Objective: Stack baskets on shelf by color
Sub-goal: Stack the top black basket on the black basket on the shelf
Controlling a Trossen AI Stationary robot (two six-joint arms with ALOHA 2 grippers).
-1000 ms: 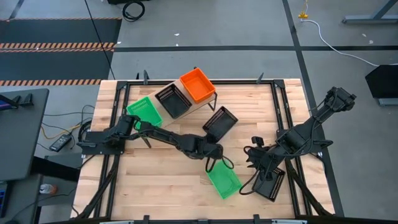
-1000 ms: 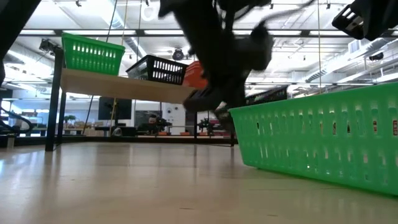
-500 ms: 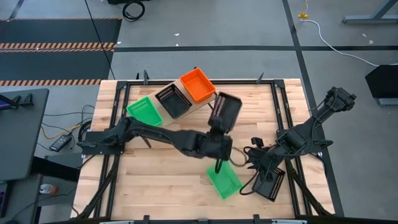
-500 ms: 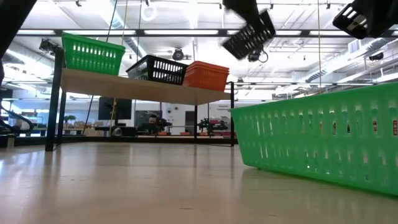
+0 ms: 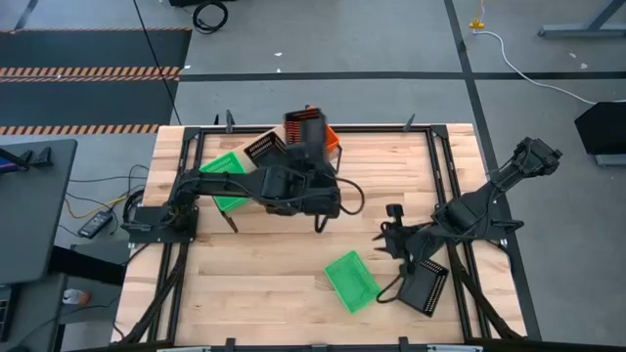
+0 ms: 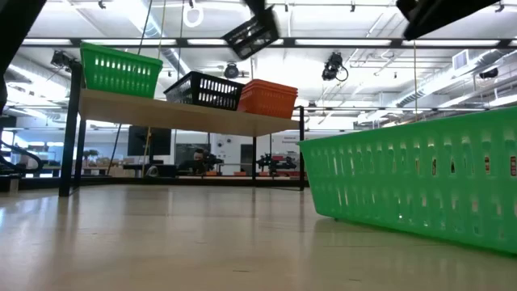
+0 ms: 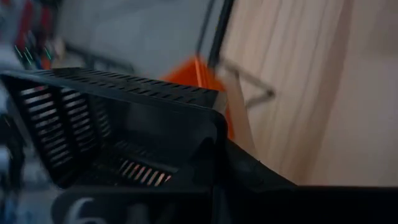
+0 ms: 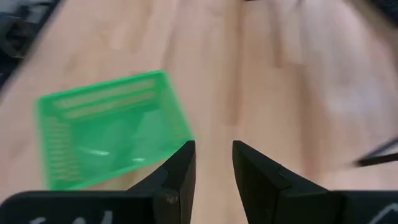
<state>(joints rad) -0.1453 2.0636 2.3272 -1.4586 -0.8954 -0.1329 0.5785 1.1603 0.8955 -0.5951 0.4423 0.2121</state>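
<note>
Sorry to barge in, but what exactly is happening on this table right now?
The robot is sorting baskets onto the shelf by color. The left gripper is shut on a black basket, holding it above the shelf's orange end. A green basket, another black one and an orange basket sit on the shelf. The right gripper hovers open near a second green basket on the table.

The high view looks straight down on the whole table (image 5: 264,293) from well above. The low view sits at table-top height, looking level across the boards into the room, very near a green basket (image 6: 420,182) that the high view shows lying on the table (image 5: 351,281). The right wrist view looks down on that same green basket (image 8: 109,127). The left wrist view is pressed close against a black basket (image 7: 112,124).
</note>
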